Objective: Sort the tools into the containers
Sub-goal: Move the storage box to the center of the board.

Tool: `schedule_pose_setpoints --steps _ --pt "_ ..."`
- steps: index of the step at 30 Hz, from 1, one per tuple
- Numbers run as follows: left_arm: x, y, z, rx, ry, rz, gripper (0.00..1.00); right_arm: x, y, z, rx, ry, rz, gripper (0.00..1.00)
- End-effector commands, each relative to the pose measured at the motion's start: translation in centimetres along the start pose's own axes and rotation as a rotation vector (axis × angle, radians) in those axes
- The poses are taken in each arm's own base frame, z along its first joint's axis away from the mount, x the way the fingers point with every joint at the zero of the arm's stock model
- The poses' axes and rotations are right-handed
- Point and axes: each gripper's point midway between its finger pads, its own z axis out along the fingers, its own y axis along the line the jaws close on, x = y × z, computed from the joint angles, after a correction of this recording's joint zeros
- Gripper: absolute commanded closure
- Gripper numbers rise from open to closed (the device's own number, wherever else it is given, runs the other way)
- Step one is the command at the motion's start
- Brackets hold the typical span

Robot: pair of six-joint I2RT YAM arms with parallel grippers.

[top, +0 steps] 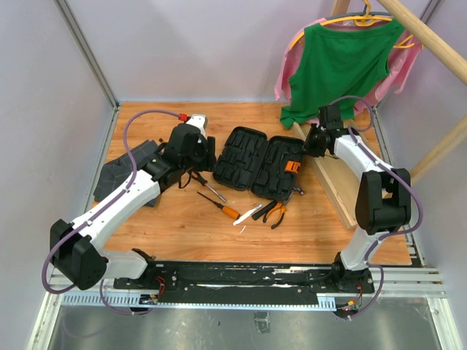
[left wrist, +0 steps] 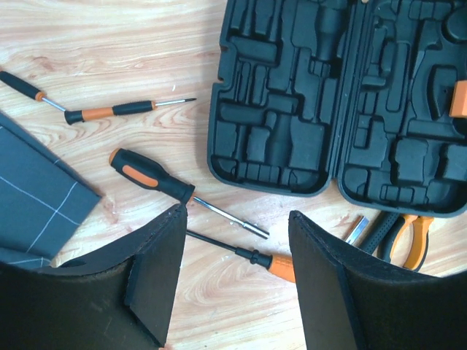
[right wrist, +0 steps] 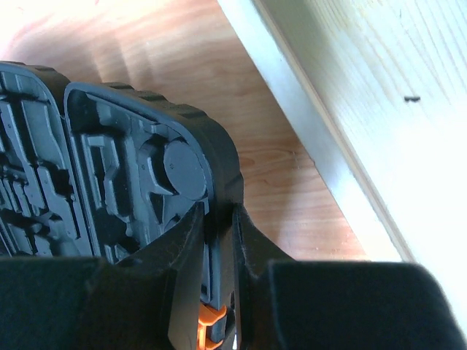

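1. At the far left, the dark grey folded cloth [left wrist: 36,197] lies on the wooden table [top: 182,226], beside my left arm.
2. My left gripper [left wrist: 237,215] hangs over the table with its fingers spread wide, grasping nothing.
3. Four screwdrivers lie on the bare wood around it, all outside the case. There is a black-handled screwdriver [left wrist: 22,86] and a two-tone screwdriver [left wrist: 109,111] near the cloth, and a thick screwdriver [left wrist: 149,175] beside my left finger. An orange-handled screwdriver [left wrist: 273,261] has its shaft crossing the gap between my fingers.
4. The tool case [left wrist: 336,102] lies open and flat in the middle of the table, moulded slots facing up.
5. The pliers [left wrist: 405,237] rest on the table just in front of the case's right half.
6. My right gripper [right wrist: 217,226] is clenched on the outer rim of that right half, one finger inside the wall and one outside, right by the orange latch [right wrist: 208,321].
7. The long wooden tray [right wrist: 379,109] lies just beyond my right gripper, apart from the case.
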Motion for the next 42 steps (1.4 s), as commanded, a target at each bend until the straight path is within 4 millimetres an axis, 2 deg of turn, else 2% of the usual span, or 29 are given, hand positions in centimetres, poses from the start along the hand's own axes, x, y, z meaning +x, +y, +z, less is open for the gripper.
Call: schedule_pose_setpoints --steps 1,10,16,20,22,26,29,31,32,35,42 --pt "-0.3 0.3 -0.4 0.008 -0.017 -0.013 0.38 -3.0 2.3 -0.1 -0.059 -0.039 -0.01 0.97" --pt "-0.2 0.6 -0.3 0.007 -0.013 -0.021 0.38 -5.6 4.7 2.5 -0.114 -0.021 -0.145 0.95" --pt "-0.1 0.6 0.0 0.014 -0.003 -0.025 0.38 -6.9 7.4 4.4 -0.229 -0.019 -0.295 0.91" --pt "-0.2 0.7 -0.1 0.018 -0.004 -0.032 0.39 -7.1 8.4 5.6 -0.25 -0.009 -0.374 0.83" --pt "0.0 0.6 -0.1 0.021 -0.001 -0.033 0.39 -7.4 8.5 5.7 -0.242 -0.015 -0.38 0.74" --pt "-0.1 0.7 -0.1 0.022 -0.002 -0.035 0.39 -8.5 7.8 4.7 -0.182 -0.062 -0.39 0.57" --pt "-0.2 0.8 -0.1 0.023 -0.007 -0.039 0.39 -9.1 6.9 3.3 -0.12 -0.105 -0.402 0.49" --pt "-0.2 0.8 -0.2 0.023 -0.007 -0.041 0.39 -9.0 6.3 2.4 -0.088 -0.129 -0.415 0.43" --pt "-0.3 0.8 -0.2 0.024 -0.007 -0.041 0.39 -8.4 6.0 2.4 -0.07 -0.126 -0.43 0.37" --pt "-0.3 0.8 -0.2 0.028 -0.008 -0.045 0.38 -7.4 6.1 1.1 -0.023 -0.152 -0.489 0.28" --pt "-0.2 1.0 -0.2 0.022 -0.007 -0.047 0.39 -3.0 6.9 0.9 0.047 -0.12 -0.598 0.26"
